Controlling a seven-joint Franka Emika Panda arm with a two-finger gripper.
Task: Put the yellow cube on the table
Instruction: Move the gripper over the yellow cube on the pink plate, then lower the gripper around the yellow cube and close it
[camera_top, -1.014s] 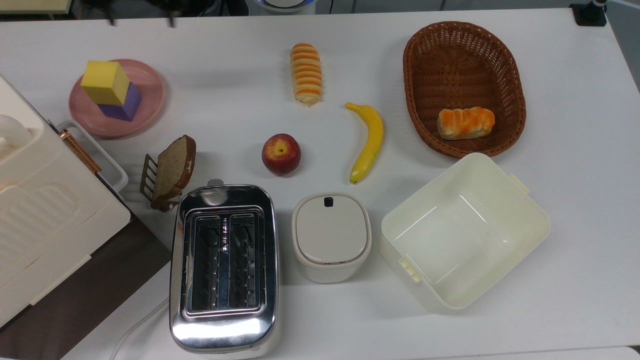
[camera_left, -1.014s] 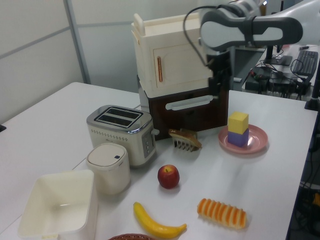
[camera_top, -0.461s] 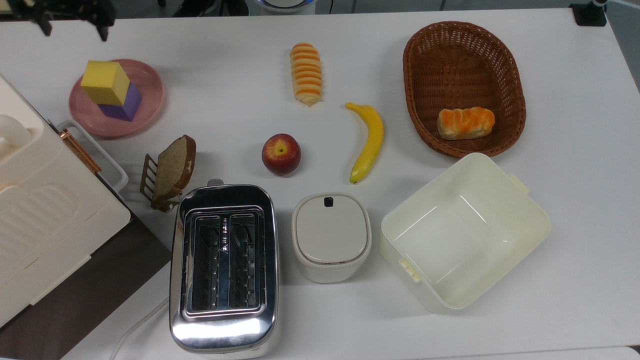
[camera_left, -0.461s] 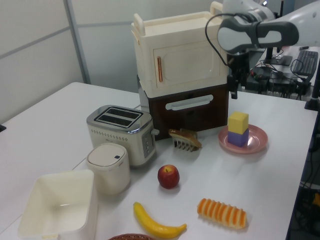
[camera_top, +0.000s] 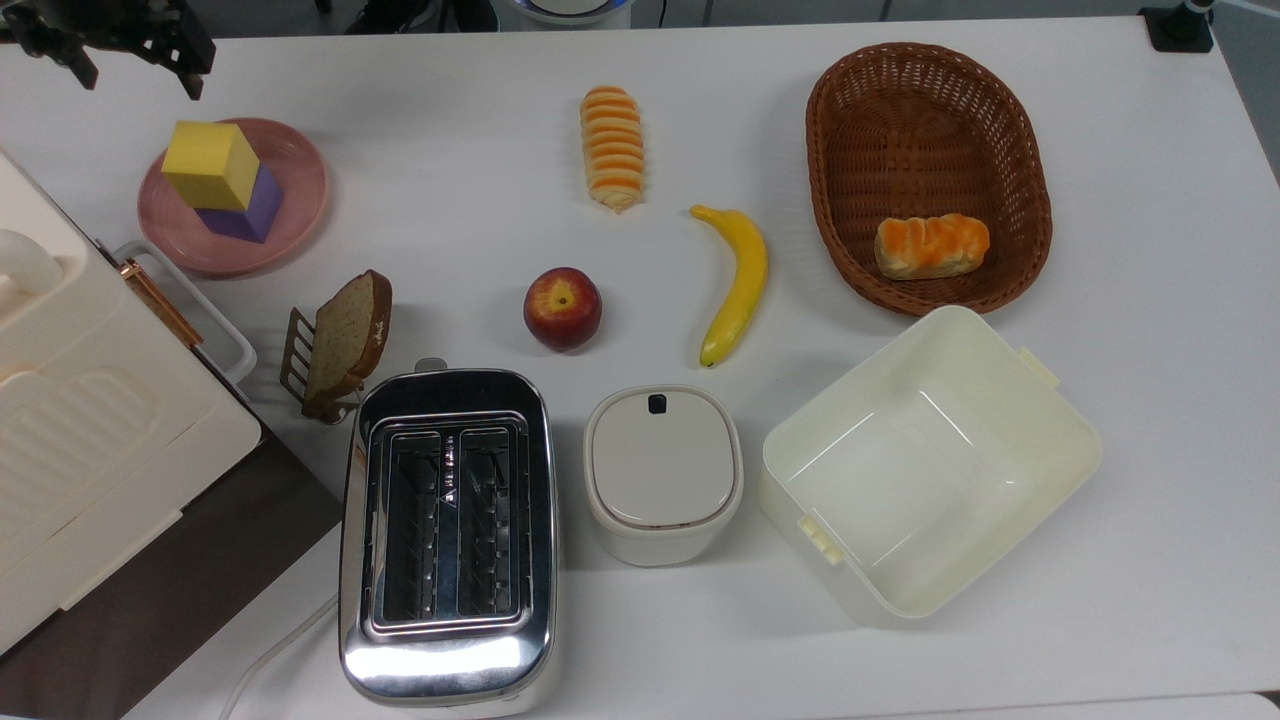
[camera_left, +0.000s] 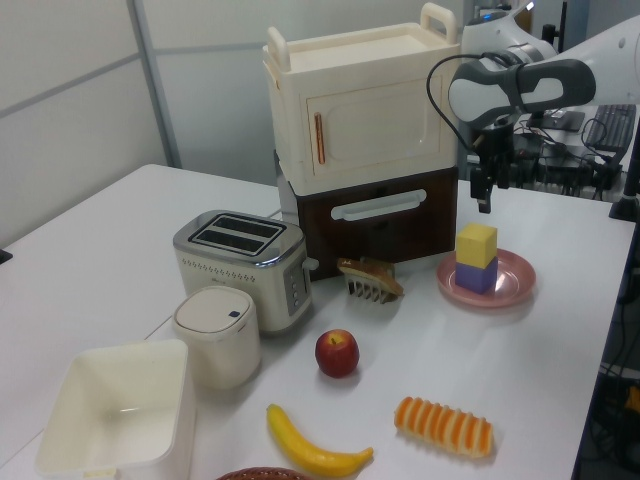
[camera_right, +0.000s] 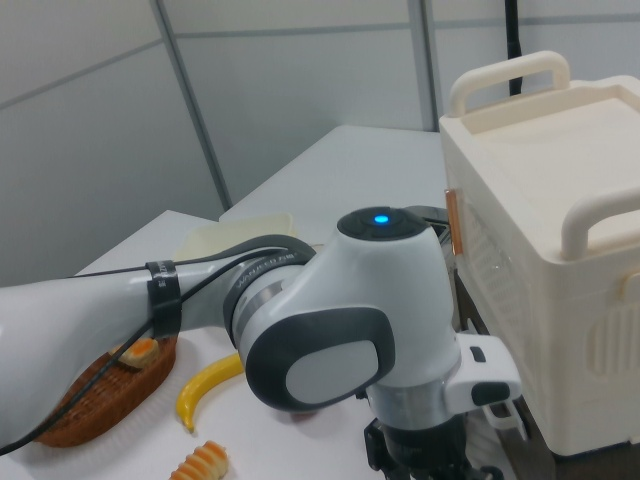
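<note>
Under the yellow cube (camera_top: 210, 165), the purple cube (camera_top: 246, 208) half hides; pincer (camera_top: 135, 75) released.

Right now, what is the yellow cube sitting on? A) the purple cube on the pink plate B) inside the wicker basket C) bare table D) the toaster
A: the yellow cube is stacked on the purple cube, which rests on the pink plate; the left view shows the same stack, with the gripper above it, apart from it.
</note>
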